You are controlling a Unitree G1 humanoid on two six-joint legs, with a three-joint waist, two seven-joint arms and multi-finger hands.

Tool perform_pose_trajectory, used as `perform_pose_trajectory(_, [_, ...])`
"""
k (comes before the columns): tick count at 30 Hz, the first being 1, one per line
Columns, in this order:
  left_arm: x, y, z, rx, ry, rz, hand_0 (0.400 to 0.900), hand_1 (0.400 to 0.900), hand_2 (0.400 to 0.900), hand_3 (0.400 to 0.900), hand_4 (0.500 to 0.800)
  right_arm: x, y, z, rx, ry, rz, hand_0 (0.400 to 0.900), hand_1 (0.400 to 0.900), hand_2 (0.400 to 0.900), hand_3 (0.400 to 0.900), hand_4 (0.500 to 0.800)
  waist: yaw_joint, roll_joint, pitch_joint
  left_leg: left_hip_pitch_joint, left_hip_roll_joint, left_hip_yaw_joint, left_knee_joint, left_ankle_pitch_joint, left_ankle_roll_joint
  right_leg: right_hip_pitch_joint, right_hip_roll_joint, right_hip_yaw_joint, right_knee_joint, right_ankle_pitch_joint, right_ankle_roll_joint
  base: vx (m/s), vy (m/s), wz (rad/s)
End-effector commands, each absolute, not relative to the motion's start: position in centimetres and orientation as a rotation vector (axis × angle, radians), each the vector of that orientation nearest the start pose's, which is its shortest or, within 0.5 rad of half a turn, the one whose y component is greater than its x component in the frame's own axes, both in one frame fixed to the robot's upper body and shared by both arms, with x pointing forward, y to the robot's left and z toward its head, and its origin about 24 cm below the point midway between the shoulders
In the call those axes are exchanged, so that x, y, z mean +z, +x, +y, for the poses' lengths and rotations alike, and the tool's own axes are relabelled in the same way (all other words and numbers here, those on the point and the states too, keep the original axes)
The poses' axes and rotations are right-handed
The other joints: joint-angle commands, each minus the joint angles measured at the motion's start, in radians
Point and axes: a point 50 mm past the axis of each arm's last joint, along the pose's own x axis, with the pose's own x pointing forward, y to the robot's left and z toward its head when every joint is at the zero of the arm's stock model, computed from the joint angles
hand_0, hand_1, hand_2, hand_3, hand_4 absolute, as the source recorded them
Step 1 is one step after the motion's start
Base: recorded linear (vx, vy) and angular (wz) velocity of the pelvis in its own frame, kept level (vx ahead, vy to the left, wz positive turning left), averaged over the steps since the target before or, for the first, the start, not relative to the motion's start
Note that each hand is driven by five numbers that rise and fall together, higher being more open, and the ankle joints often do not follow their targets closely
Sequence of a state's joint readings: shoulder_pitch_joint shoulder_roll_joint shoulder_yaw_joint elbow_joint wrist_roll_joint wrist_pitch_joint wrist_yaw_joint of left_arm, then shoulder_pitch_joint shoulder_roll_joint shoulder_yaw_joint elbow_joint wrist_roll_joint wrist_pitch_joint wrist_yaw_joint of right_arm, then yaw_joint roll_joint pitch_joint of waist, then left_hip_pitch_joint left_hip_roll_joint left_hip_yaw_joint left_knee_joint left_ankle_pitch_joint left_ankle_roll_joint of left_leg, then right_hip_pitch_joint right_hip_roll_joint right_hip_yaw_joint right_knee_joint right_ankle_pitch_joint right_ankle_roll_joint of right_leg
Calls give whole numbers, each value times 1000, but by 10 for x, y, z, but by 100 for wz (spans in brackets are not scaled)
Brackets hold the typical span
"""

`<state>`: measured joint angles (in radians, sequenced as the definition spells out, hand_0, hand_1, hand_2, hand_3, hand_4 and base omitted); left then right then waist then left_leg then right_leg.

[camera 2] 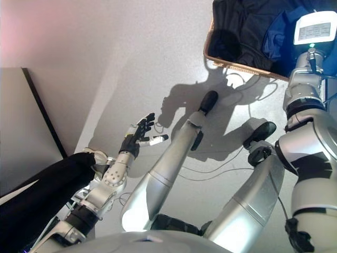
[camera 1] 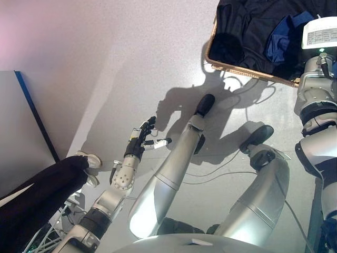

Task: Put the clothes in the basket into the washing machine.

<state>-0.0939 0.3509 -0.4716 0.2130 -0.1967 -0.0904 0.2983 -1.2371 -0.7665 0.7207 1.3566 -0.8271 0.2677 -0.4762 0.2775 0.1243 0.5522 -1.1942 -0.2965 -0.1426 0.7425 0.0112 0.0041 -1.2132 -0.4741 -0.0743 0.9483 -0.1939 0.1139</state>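
Observation:
A wicker basket (camera 1: 237, 67) stands on the floor at the top right. It holds dark clothes (camera 1: 247, 26) and a blue garment (camera 1: 281, 37). My right arm comes up the right side and reaches over the basket's near edge. Its hand is hidden past the wrist, among the clothes. My left hand (camera 1: 142, 138) is open and empty, its fingers spread over bare grey floor at the middle left, far from the basket. No washing machine is clearly in view.
A person's leg in dark trousers (camera 1: 42, 195) with a white shoe (camera 1: 90, 161) is at the lower left, close to my left arm. A grey panel with a dark-blue edge (camera 1: 21, 132) fills the left side.

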Motion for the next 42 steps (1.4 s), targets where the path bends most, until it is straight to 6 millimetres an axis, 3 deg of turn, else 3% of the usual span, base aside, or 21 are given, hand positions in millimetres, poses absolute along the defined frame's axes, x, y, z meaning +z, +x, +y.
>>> perform_pose_trajectory(1, [6,242,142,-71,219,86,900,900,900,900,800,276,344,-380,-999,-2128,170,400,400,400,400,500,-33,112,-32,99,32,-24,-29,-132,14,88,43,-28,-73,26,12,-4,-26,-7])
perform_pose_trajectory(6, [8,246,145,-56,235,77,900,900,900,900,800,296,340,-374,-1157,-1989,-9,400,400,400,400,500,-60,88,-32,133,54,-13,-65,-125,10,118,65,-28,-130,48,16,10,-5,-18])
perform_pose_trajectory(10, [10,248,149,-49,255,70,900,900,900,900,800,316,334,-373,-1240,-2046,-88,400,400,400,400,500,-79,60,-32,162,77,3,-96,-121,5,150,90,-36,-189,77,24,21,-5,-27])
perform_pose_trajectory(20, [12,253,164,-40,296,71,900,900,900,900,800,384,301,-387,-1414,-2255,-64,400,400,400,400,500,-120,-13,-32,298,131,16,-226,-96,-21,298,136,-59,-386,160,42,25,-29,-17])
perform_pose_trajectory(26, [11,252,172,-37,314,78,900,900,900,900,800,419,282,-388,-1524,-2302,-50,400,400,400,400,500,-122,-33,-33,379,153,14,-342,-50,-42,385,154,-87,-497,201,51,28,-44,-6])
perform_pose_trajectory(30, [11,251,174,-40,311,78,900,900,900,900,800,421,280,-391,-1497,-2347,32,400,400,400,400,500,-122,-28,-33,416,159,11,-388,-29,-46,418,162,-92,-527,209,49,14,-21,-3])
perform_pose_trajectory(33, [11,250,171,-40,297,77,900,900,900,900,800,407,281,-402,-1440,-2336,153,400,400,400,400,500,-117,-18,-33,429,155,4,-400,-22,-46,426,160,-93,-526,205,46,-1,-22,6])
perform_pose_trajectory(34, [11,249,169,-43,290,77,900,900,900,900,800,407,280,-402,-1472,-2290,137,520,520,520,520,572,-117,-13,-33,432,154,2,-405,-20,-46,431,158,-94,-529,205,46,-8,-13,9])
perform_pose_trajectory(35, [9,248,169,-38,283,83,900,900,900,900,800,404,279,-405,-1463,-2283,164,900,900,900,900,800,-117,-9,-33,436,152,2,-410,-19,-47,434,156,-94,-532,209,47,-9,0,9])
perform_pose_trajectory(39, [11,249,167,-34,269,75,900,900,900,900,800,382,288,-411,-1374,-2285,276,900,900,900,900,800,-116,6,-33,441,149,3,-425,-6,-49,438,158,-95,-543,218,46,-14,10,4])
perform_pose_trajectory(42, [11,250,166,-29,261,70,900,900,900,900,800,379,286,-413,-1392,-2253,287,900,900,900,900,800,-115,14,-33,438,146,5,-429,-2,-49,433,153,-92,-544,221,47,-11,7,1])
